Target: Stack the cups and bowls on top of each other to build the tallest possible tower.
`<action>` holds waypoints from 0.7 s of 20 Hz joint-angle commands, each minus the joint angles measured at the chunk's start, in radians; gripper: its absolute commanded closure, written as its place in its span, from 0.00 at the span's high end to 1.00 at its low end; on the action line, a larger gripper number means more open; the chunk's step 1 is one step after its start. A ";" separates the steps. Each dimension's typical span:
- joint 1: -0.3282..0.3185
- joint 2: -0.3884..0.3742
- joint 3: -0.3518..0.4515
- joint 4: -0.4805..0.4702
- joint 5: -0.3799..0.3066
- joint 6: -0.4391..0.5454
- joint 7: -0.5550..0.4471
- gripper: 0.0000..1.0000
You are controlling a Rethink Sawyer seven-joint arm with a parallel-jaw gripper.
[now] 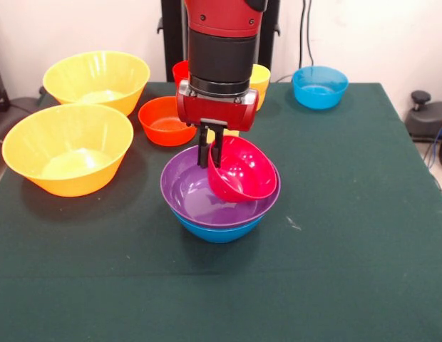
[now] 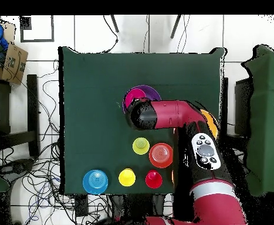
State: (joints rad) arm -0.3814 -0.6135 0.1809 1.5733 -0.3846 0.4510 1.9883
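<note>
The tower is a purple bowl (image 1: 196,196) nested in a blue bowl (image 1: 217,231) at the table's middle. My gripper (image 1: 210,158) is shut on the rim of a small pink-red bowl (image 1: 242,171). That bowl hangs tilted, with its lower side inside the purple bowl. In the overhead view the arm's end covers the gripper and most of the purple bowl (image 2: 145,92). An orange-red bowl (image 1: 166,121), a light-blue bowl (image 1: 319,87) and two large yellow-orange bowls (image 1: 68,149) (image 1: 96,78) stand apart. A red cup (image 1: 180,71) and an orange-yellow cup (image 1: 261,78) peek out behind the arm.
In the overhead view a pale yellow cup (image 2: 141,146), the orange-red bowl (image 2: 161,154), a yellow cup (image 2: 127,177), the red cup (image 2: 154,179) and the light-blue bowl (image 2: 95,181) stand near the robot's base. Cables lie on the floor round the green table (image 1: 335,271).
</note>
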 commanded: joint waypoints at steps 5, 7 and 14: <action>0.008 0.059 0.004 0.019 -0.088 -0.068 -0.004 0.00; 0.004 0.061 0.008 0.018 -0.085 -0.070 -0.007 0.00; 0.019 0.062 -0.005 -0.004 -0.085 -0.040 -0.013 1.00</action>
State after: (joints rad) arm -0.3803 -0.6136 0.1782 1.5733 -0.3846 0.4323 1.9883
